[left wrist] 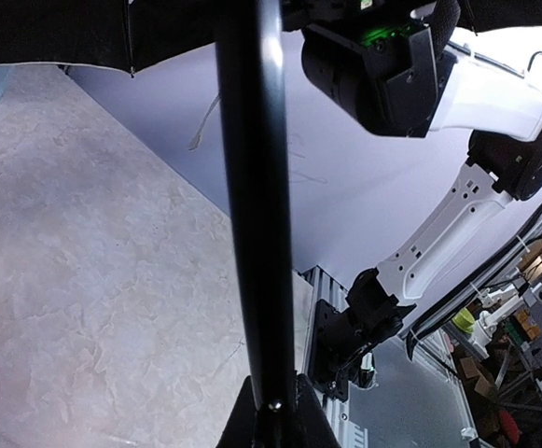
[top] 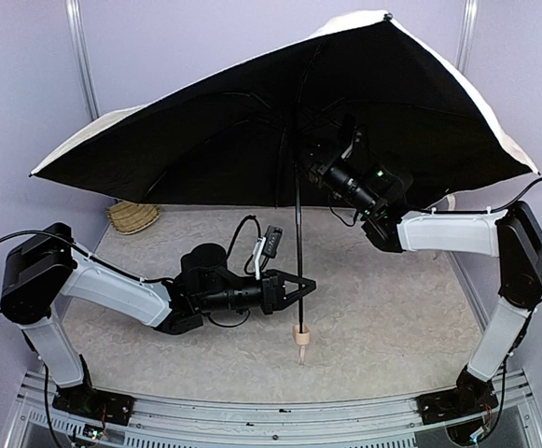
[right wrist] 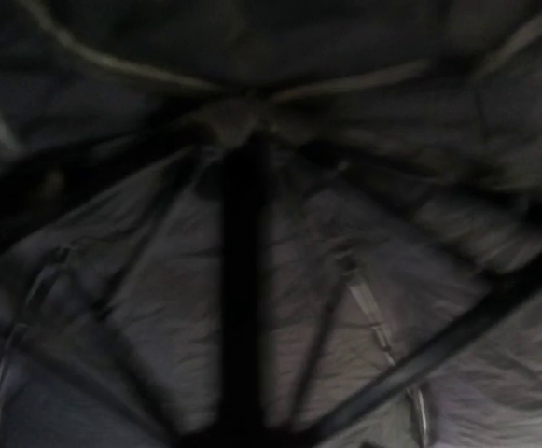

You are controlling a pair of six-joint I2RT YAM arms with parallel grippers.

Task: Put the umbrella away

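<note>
The open umbrella (top: 252,121) stands over the counter's (top: 392,317) middle, its upright shaft (top: 298,224) clamped low in the closed left claw (top: 300,285), while the right claw (top: 312,159), its opening impossible to tell, sits higher beside that shaft.

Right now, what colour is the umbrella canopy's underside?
Black underside on the umbrella; top external view shows it best.

Saw a straw basket (top: 132,217) at ten o'clock on a mottled beige table (top: 392,313), close to a lilac wall (top: 28,84). Noted a metal rail (top: 280,411) along the six o'clock edge. Glimpsed cluttered boxes (left wrist: 535,271) at four o'clock, left wrist view.
</note>
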